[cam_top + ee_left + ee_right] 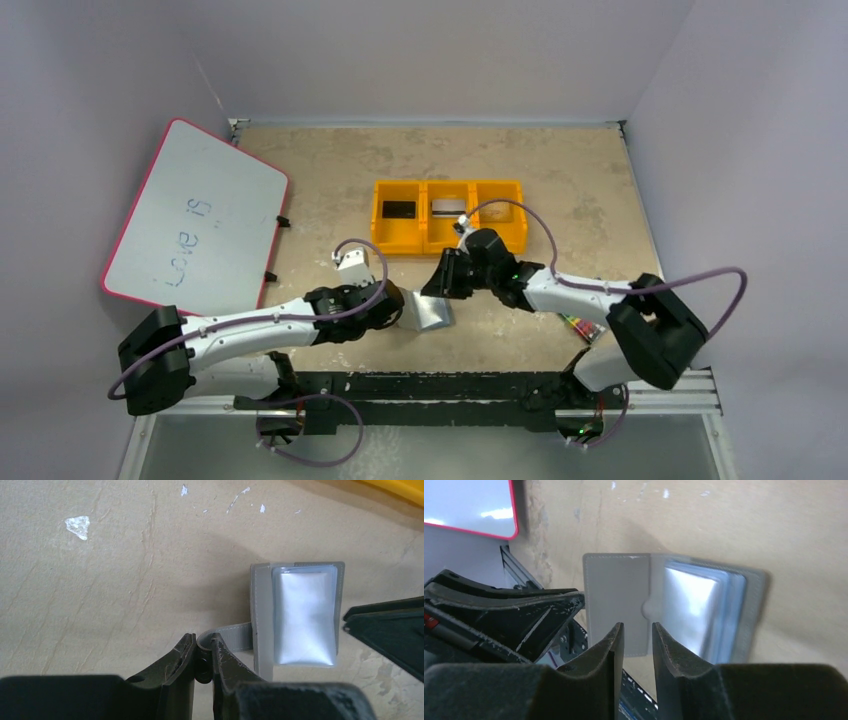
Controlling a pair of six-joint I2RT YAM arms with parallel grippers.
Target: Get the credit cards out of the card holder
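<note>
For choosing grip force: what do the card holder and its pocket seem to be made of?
The card holder looks like matte grey faux leather, perhaps fabric: dull surface, seamed edge. Its pocket seems clear glossy plastic film: it reflects light and wrinkles.

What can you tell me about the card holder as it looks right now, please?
The card holder lies open on the table, between the two grippers. It looks like soft pale grey leatherette with stitched edges: one half is plain, the other carries clear glossy plastic sleeves. No card can be made out inside. The left gripper is pinched shut on its snap tab; the right gripper hovers beside it, with no contact visible.
</note>
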